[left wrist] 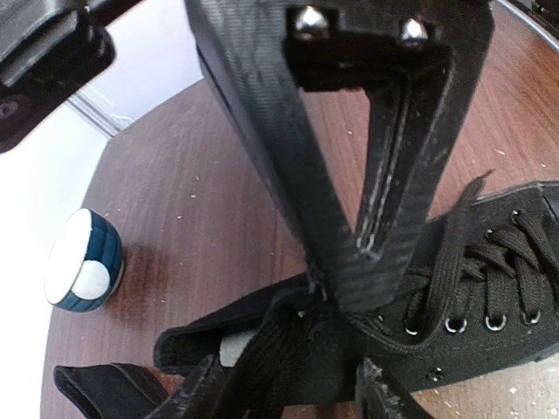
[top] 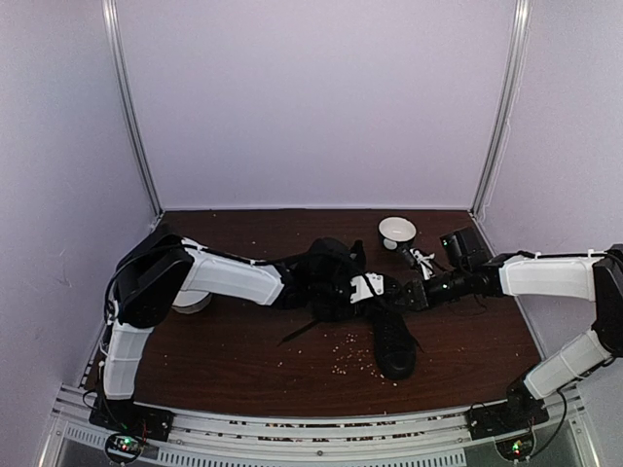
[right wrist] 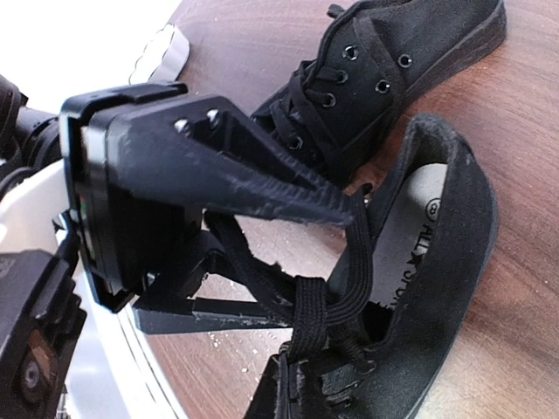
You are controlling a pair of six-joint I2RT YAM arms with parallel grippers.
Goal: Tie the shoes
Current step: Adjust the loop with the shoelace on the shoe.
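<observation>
Two black lace-up shoes lie mid-table: one (top: 329,274) under the left wrist, the other (top: 394,342) nearer the front edge. My left gripper (top: 375,288) meets my right gripper (top: 407,295) over them. In the left wrist view my left gripper (left wrist: 286,388) stands open, a wide black lace (left wrist: 271,349) lying loose between its fingertips above the shoe (left wrist: 489,288). In the right wrist view my right gripper (right wrist: 323,271) is shut on a lace (right wrist: 349,297) crossed in a knot at the mouth of the near shoe (right wrist: 454,262). The second shoe (right wrist: 393,61) lies beyond.
A blue-and-white bowl (top: 397,232) stands at the back right. A white bowl (left wrist: 83,262) sits by the left arm. Pale crumbs (top: 341,355) are scattered over the brown table (top: 243,360).
</observation>
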